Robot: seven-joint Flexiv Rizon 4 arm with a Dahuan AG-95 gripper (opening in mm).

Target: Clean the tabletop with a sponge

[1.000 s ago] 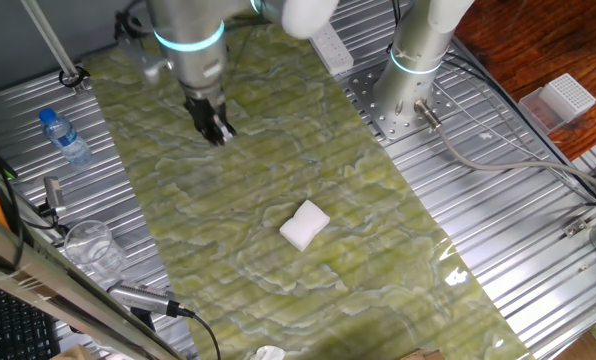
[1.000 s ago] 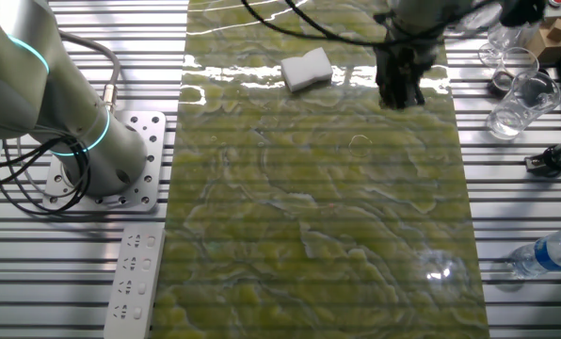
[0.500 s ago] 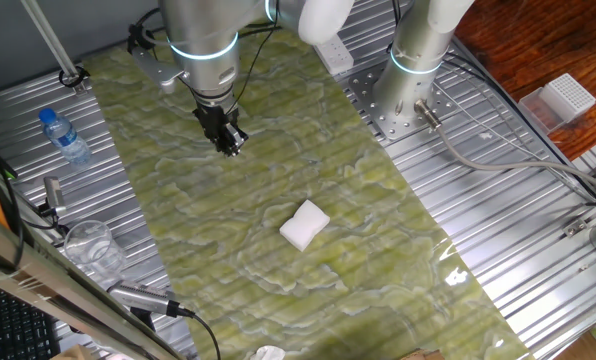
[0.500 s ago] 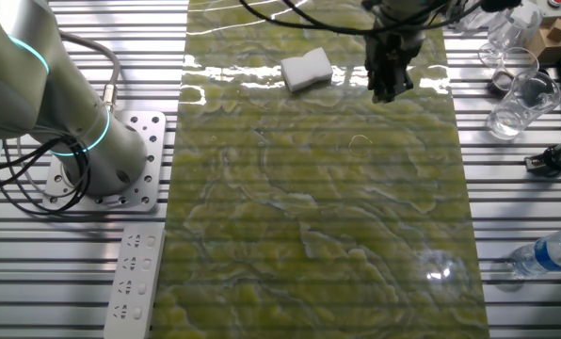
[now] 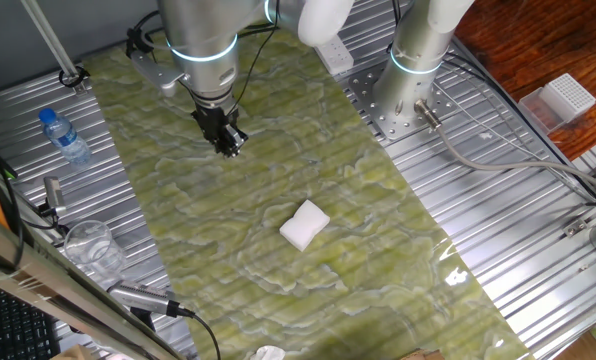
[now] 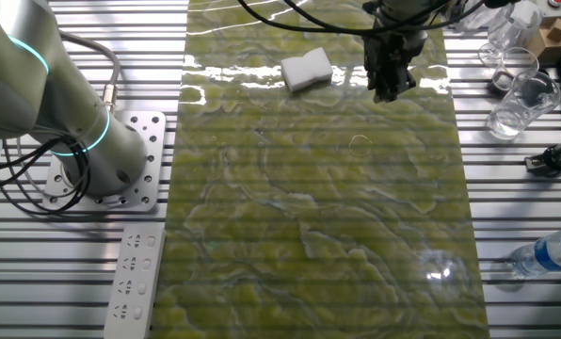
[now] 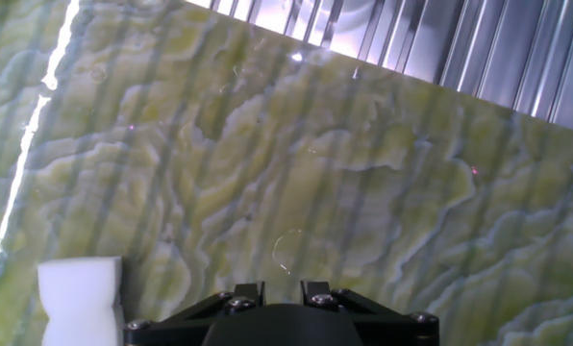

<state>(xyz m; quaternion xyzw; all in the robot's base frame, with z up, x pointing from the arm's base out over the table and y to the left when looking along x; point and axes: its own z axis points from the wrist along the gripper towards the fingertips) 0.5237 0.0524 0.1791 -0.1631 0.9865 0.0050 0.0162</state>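
Observation:
The white sponge (image 5: 304, 225) lies flat on the green-yellow marbled tabletop (image 5: 308, 130), untouched. It also shows in the other fixed view (image 6: 306, 71) and at the lower left of the hand view (image 7: 80, 298). My gripper (image 5: 230, 147) hangs high above the tabletop (image 6: 318, 217), well apart from the sponge, to its side (image 6: 386, 92). Its fingers (image 7: 249, 291) stand close together and hold nothing. The hand view looks down on the bare tabletop (image 7: 315, 163).
A second arm's base (image 6: 92, 160) stands on the ribbed metal beside the sheet. A power strip (image 6: 135, 282), a water bottle (image 5: 66, 137), a clear glass (image 6: 516, 104), a white perforated box (image 5: 563, 98) and a small white scrap (image 5: 268, 353) lie around the sheet.
Over the last second the gripper shifted a little across the sheet towards the sponge and turned its wrist. In the last half second it has barely moved. The sponge stayed put.

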